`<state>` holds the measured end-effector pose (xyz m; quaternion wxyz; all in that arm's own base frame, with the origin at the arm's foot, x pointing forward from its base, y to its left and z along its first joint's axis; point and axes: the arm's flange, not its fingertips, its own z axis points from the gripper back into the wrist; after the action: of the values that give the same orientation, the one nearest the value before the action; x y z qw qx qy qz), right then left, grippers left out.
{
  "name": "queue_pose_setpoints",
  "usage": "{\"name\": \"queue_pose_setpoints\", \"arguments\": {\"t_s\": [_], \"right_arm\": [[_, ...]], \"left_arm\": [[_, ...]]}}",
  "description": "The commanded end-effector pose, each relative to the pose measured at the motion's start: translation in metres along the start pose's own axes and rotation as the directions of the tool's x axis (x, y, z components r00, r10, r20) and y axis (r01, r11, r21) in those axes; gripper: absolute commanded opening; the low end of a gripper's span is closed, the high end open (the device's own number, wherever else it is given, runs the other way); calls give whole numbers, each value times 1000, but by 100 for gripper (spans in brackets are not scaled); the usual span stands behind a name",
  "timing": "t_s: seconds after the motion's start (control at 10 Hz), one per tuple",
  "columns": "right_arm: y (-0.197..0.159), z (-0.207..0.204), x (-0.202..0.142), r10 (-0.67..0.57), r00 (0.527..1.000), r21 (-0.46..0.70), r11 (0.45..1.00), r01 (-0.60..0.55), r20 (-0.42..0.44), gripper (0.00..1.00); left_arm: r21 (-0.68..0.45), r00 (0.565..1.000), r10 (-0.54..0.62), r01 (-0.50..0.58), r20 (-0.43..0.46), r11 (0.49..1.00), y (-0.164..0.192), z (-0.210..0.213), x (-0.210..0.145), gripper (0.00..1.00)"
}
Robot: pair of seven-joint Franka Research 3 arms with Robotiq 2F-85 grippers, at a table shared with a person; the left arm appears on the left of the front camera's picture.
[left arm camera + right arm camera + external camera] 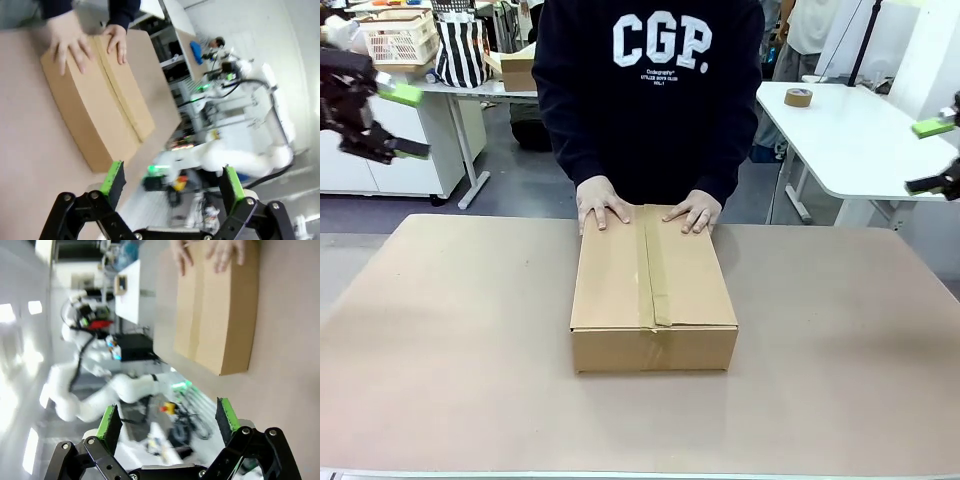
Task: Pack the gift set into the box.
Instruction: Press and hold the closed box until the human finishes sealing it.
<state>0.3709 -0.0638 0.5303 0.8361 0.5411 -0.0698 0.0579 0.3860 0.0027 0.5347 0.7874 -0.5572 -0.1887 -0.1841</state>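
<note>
Bench [440, 380] of pale brown board spreads across the front view, and we look over it from the robot's side toward a person in a dark sweatshirt [650, 90] standing at the far edge. At the bench's middle sits the box [610, 290], a shallow plain cardboard carton lying flat, its long side running away from us. Its top flaps are folded shut, so whatever it holds is hidden; we judge the packing done and the sealing in hand. The person lays one hand [603, 207] and the other hand [693, 212] palm down on the far end of the lid, either side of the centre seam, seemingly to press the flaps level and steady the carton. The left claw [408, 121] hangs high at the left border, well apart from the box, its green-padded fingers spread wide with nothing between them. The right claw [932, 156] hangs likewise at the right border, spread and empty. We take it both are kept clear to leave the person room. A strip of brown tape [655, 270] runs along the seam, touching both flaps. Smallest, a tape roll [798, 97] rests on a white bench [860, 140] behind.
</note>
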Motion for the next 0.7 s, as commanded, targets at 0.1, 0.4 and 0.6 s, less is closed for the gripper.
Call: {"name": "queue_pose_setpoints", "arguments": {"t_s": [0.1, 0.4, 0.6], "right_arm": [[10, -65, 8, 581, 813, 83, 809, -582, 33, 100], [25, -136, -12, 798, 601, 0, 602, -799, -28, 100], [31, -115, 1, 724, 688, 18, 690, -724, -61, 100]], "left_arm": [[53, 863, -504, 504, -29, 862, 13, -67, 0, 100], [2, 626, -779, 779, 34, 627, 14, -126, -9, 100], [46, 708, -704, 707, -54, 706, 1, -114, 1, 100]]}}
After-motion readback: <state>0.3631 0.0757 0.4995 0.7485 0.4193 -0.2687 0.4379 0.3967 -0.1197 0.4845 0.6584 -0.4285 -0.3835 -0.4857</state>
